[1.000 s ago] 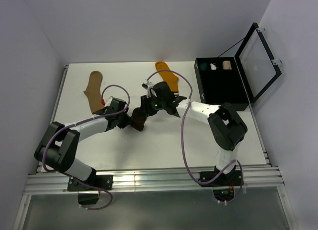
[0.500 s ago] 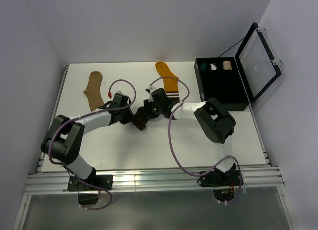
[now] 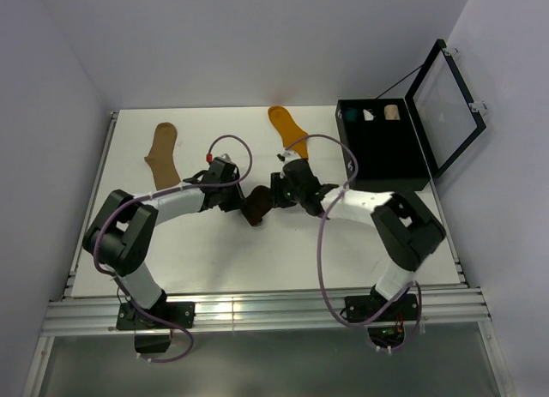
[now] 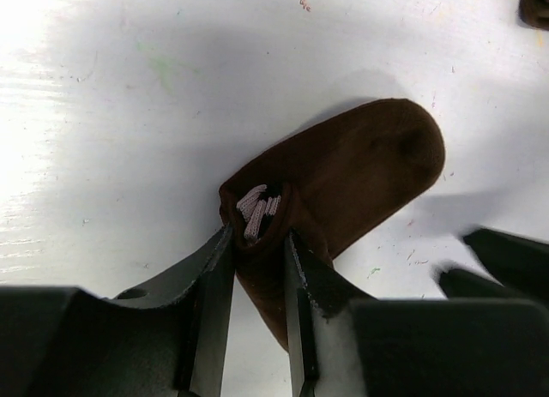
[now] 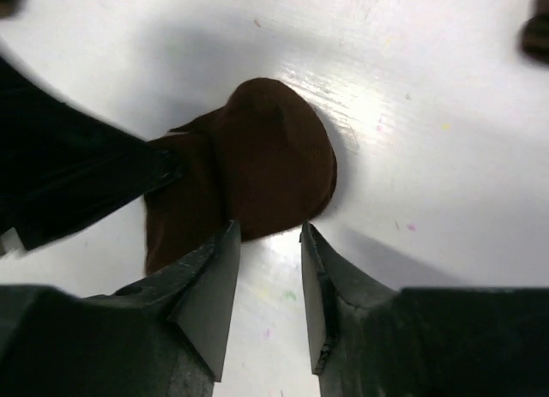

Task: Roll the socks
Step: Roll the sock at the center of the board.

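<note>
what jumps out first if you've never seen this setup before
Both arms meet over a dark brown sock in the middle of the white table: the left arm's jaws pinch its cuff end, while the right arm's jaws stand open at its toe. Behind them a tan sock at the far left and a mustard-orange sock at the far centre lie flat, and an open black case stands at the right.

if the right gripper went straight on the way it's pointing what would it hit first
Most likely the dark brown sock. Its rounded end lies just past the fingertips of the open right gripper, though the remaining gap is hard to judge.
</note>
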You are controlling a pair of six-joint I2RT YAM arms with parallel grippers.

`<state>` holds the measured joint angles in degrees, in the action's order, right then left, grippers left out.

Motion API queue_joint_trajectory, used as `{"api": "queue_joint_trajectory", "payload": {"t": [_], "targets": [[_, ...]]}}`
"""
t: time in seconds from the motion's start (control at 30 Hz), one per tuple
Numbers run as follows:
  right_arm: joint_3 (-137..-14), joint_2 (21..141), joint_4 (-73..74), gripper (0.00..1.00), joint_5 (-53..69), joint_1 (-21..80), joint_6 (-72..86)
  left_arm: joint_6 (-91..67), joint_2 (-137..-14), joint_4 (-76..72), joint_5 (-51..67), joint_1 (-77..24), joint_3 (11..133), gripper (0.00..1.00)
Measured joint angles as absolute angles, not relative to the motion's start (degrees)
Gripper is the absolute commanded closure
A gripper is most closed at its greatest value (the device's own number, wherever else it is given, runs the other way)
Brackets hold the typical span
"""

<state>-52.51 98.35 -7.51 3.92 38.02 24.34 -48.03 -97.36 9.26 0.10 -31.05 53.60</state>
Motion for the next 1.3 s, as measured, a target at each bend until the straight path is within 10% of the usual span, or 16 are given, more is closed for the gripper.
{"api": "queue_joint_trajectory", "payload": {"t": [0.33,1.3], "targets": [[-46.0,85.0,-14.4,0.43,-5.2,49.1,13.0,-47.3,-99.0,10.3,1.5,-31.1,55.6,0.68],[-49.5,101.0,-16.2,0.43,-13.5,57.0,5.8,-46.7,-99.3,10.8,2.0,-31.1,56.2,0.68]]}}
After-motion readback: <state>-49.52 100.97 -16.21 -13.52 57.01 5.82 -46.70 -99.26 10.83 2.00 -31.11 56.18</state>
